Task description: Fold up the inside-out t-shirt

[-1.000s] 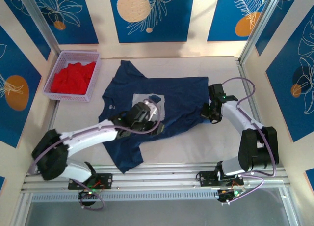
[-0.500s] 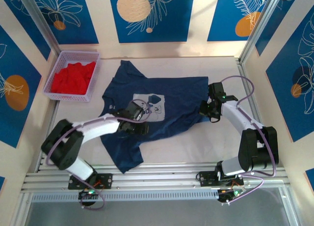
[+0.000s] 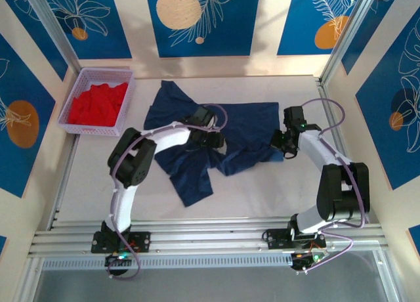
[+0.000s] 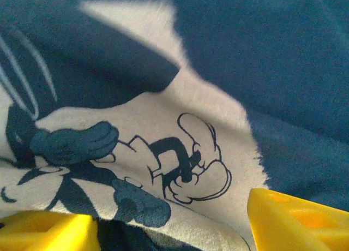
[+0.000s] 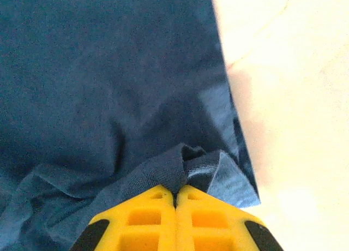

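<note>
The inside-out t-shirt [image 3: 246,128], navy blue, lies bunched in the middle of the table [image 3: 262,190], its left half gathered toward the centre. My left gripper [image 3: 211,139] sits low on the bunched middle. In the left wrist view its yellow fingers [image 4: 297,218] stand wide apart astride a fold of the pale cartoon print [image 4: 163,125], so the left gripper [image 4: 172,229] is open. My right gripper [image 3: 281,146] is at the shirt's right edge. The right wrist view shows that gripper [image 5: 175,193] shut on a puckered bit of the t-shirt [image 5: 109,71] hem.
A lilac basket [image 3: 71,100] holding a bright red garment [image 3: 98,104] stands at the back left. Aluminium rails [image 3: 210,233] run along the near edge. Bare tabletop shows in front of the shirt and to its left.
The left arm has moved down and toward the back across the shirt. The shirt's left half and lower sleeve have bunched toward the centre, and only a bit of the print still shows from above. The right gripper keeps its pinch.
</note>
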### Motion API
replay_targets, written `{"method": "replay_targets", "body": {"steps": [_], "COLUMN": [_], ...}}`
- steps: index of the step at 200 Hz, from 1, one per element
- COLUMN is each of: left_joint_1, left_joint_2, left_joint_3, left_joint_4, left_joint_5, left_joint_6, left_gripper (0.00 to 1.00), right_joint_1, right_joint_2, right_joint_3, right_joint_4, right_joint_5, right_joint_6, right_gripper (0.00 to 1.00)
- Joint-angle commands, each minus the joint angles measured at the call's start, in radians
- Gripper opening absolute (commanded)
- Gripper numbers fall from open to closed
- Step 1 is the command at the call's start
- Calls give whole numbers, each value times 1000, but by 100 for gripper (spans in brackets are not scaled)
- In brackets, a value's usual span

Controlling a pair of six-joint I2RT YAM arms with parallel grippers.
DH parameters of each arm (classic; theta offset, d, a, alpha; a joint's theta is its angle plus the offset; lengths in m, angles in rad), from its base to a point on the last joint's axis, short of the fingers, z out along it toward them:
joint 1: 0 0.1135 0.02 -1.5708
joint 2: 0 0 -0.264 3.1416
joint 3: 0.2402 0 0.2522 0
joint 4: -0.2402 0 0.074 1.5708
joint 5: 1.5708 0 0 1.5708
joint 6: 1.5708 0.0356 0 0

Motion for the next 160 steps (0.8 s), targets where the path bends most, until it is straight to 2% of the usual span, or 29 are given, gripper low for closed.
{"method": "replay_targets", "body": {"steps": [1,21,47,70,93,112,130,160], "left_joint_1": [11,11,-21,-96,-187,-268,-332,-362], "left_joint_2": [47,-29,-283,-499,-626,-647,-606,-535], "left_joint_3": [121,80,-189,-433,-618,-674,-677,-649], "left_joint_4": [-101,-89,7,29,-36,-111,-159,-188], "left_joint_5": [24,24,10,-45,-129,-173,-221,-265], "left_joint_6": [65,71,66,69,24,-10,-9,15], "left_gripper": [67,67,69,69,67,66,66,65], "right_joint_1": [-19,-19,-17,-16,-16,-16,-17,-18], "right_joint_2": [23,19,7,-5,-10,-19,-21,-14], "right_joint_3": [68,76,46,20,13,10,9,7], "right_joint_4": [18,14,12,18,13,11,14,17], "right_joint_5": [22,7,4,-13,-24,-22,-17,-21], "right_joint_6": [-16,-15,-22,-22,-25,-30,-33,-33], "right_gripper": [0,0,0,0,0,0,0,0]}}
